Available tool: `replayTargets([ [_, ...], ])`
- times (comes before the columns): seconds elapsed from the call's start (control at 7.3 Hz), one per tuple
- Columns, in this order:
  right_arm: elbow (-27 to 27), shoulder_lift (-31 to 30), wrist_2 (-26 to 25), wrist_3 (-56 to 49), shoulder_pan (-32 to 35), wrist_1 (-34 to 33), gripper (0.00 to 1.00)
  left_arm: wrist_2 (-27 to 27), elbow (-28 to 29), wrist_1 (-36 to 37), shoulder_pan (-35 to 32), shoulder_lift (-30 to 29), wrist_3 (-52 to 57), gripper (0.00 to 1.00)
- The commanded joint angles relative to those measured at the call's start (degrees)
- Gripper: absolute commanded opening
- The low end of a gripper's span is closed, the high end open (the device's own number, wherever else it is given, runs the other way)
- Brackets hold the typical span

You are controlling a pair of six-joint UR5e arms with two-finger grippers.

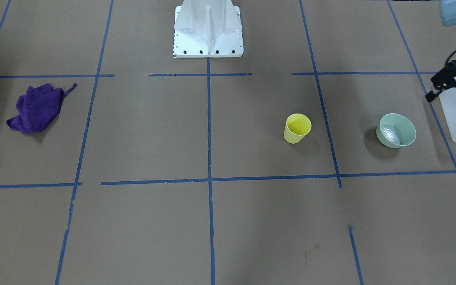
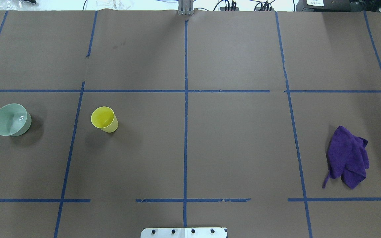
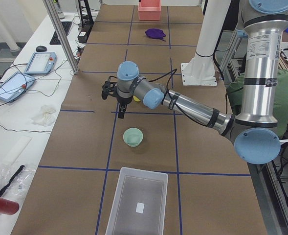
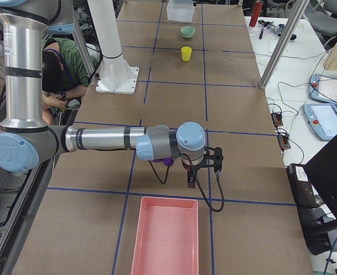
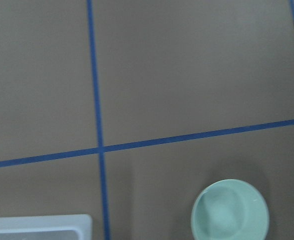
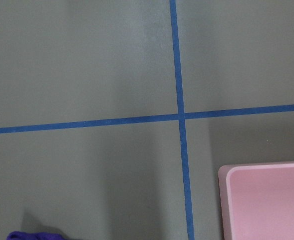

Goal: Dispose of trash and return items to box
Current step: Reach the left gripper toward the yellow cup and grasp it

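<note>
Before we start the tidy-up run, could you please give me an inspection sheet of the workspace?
Surface: brown paper table with blue tape grid.
Job's things: yellow cup upright, empty; frosted box empty at robot's left end.
Clutter: green bowl upright; purple cloth crumpled; pink bin at robot's right end.
Grippers: left gripper jaws apart, holding nothing; right gripper jaws apart, holding nothing.
Cables: cable loop trailing from right gripper.
Surroundings: seated person behind robot; teach pendants on side bench.

Counter (image 2: 236, 148) is carrying 1 yellow cup (image 1: 297, 128), 1 green bowl (image 1: 396, 130), 1 purple cloth (image 1: 38, 109), 1 frosted white box (image 3: 136, 205), 1 pink bin (image 4: 165, 238). 2 arms are hanging over it: 1 left arm (image 3: 192, 110), 1 right arm (image 4: 99, 138).
</note>
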Motion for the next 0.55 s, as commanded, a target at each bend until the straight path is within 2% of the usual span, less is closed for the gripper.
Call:
replayTargets([
  [0.0,0.02,0.00,-0.07,-0.09,-0.18,0.24,1.00,10.34,-4.88,-4.69,14.47,-0.88,-18.94,1.00],
  [0.27,-0.06,-0.18,0.11,0.09,-0.18,0.42,1.00,19.66,-3.49,-4.70,23.80,-6.39,-28.19,1.00],
  [0.41,-0.06,-0.09,0.20,0.18,-0.18,0.33,1.00,22.22,-1.30,-4.35,26.29,-9.64,-30.58,1.00],
])
